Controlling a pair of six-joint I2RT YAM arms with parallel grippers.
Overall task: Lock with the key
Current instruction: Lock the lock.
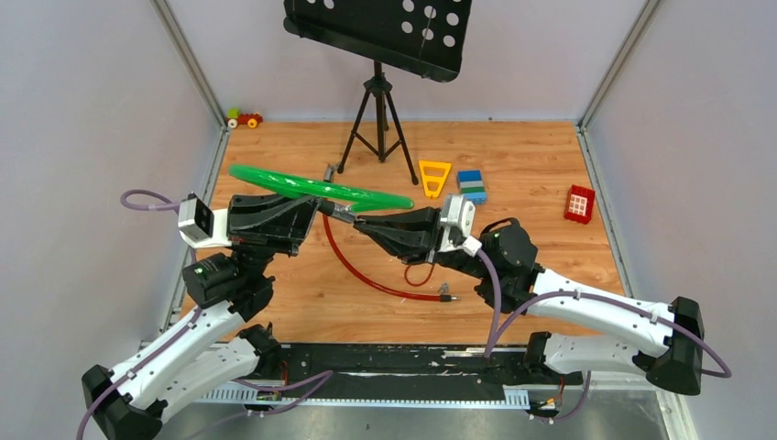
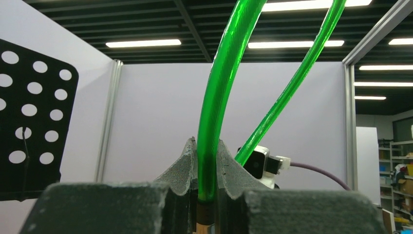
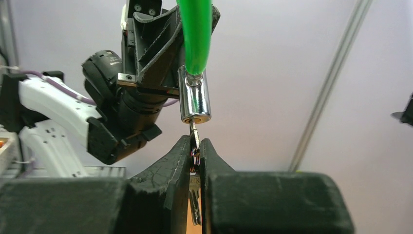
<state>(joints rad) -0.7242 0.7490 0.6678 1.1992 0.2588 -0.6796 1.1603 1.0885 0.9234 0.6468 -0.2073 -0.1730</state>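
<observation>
One key (image 3: 194,132), two cables: left jaws clamp the green cable (image 1: 311,188), right jaws pinch the key just below its silver lock (image 3: 194,100); red cable (image 1: 366,270) beneath, well inside bench (image 1: 550,165) edges.

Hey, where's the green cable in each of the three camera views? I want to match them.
Top external: the green cable is a slanted band left of centre.
Left wrist: centre, rising out of the left gripper, which is shut on it.
Right wrist: top centre, ending in a silvery barrel above the key in the right gripper.
Shared landmark: the left gripper, in all three views.
</observation>
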